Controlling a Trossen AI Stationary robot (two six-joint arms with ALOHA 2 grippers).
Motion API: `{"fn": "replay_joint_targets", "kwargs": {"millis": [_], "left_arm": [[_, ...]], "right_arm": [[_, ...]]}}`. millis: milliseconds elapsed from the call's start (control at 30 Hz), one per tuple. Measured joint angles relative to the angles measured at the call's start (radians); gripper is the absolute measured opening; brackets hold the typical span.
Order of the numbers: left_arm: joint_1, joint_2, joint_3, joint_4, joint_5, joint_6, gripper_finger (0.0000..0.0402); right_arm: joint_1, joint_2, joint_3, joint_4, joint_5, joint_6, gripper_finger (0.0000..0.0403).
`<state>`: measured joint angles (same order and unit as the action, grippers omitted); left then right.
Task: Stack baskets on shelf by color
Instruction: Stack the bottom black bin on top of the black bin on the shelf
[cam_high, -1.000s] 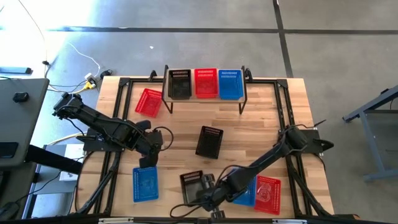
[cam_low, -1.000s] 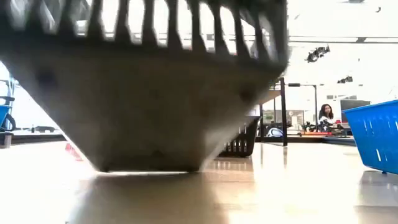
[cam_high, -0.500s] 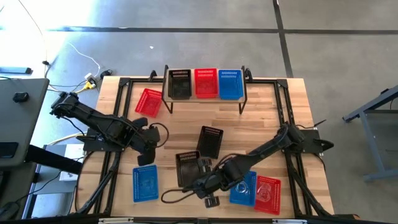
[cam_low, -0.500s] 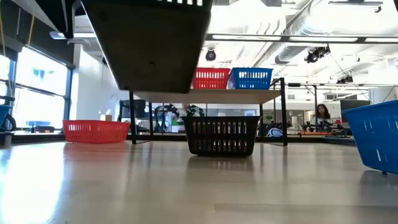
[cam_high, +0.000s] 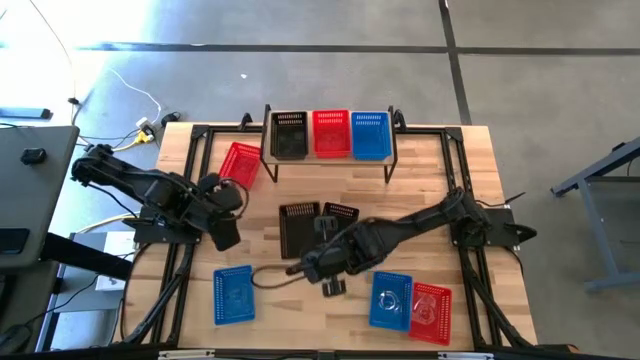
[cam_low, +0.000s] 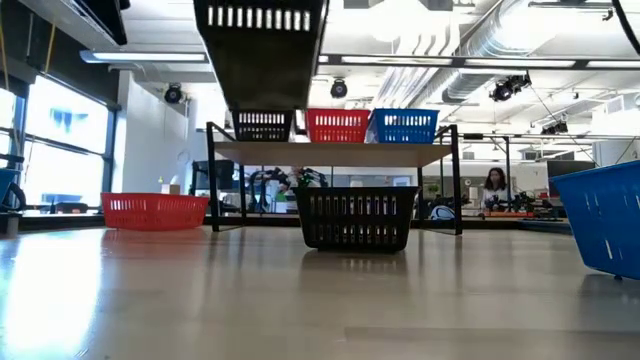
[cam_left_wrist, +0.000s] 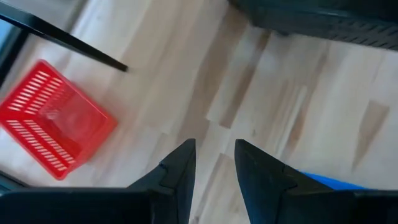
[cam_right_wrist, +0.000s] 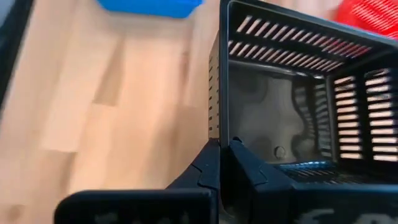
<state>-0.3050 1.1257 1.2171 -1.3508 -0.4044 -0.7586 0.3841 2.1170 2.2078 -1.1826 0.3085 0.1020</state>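
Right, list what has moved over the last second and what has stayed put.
The right tool, shut on a black basket, carried it from the table's near edge up toward the shelf; the low view shows it off the table. The left tool pulled back toward the left side, holding nothing. The shelf's three baskets and the other table baskets did not move.

The right gripper (cam_high: 308, 262) carries its black basket (cam_high: 299, 229) from the counter's (cam_high: 440, 200) 6 o'clock edge up toward the centre, just beside the loose black basket (cam_high: 341, 212). In the low view it now hangs high. The left gripper (cam_high: 226, 232) draws back toward 9 o'clock, away from the blue basket (cam_high: 233, 294).
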Motion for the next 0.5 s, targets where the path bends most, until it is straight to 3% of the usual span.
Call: {"fn": "replay_joint_targets", "kwargs": {"millis": [233, 500], "left_arm": [[0.018, -0.05, 0.0, -0.023, -0.077, -0.016, 0.0101], [0.134, -0.082, 0.0, -0.037, -0.116, 0.01, 0.0101]], "right_arm": [[-0.099, 0.0, 0.097, -0.024, 0.04, -0.133, 0.0], [-0.232, -0.016, 0.146, 0.009, 0.065, -0.269, 0.0]]}}
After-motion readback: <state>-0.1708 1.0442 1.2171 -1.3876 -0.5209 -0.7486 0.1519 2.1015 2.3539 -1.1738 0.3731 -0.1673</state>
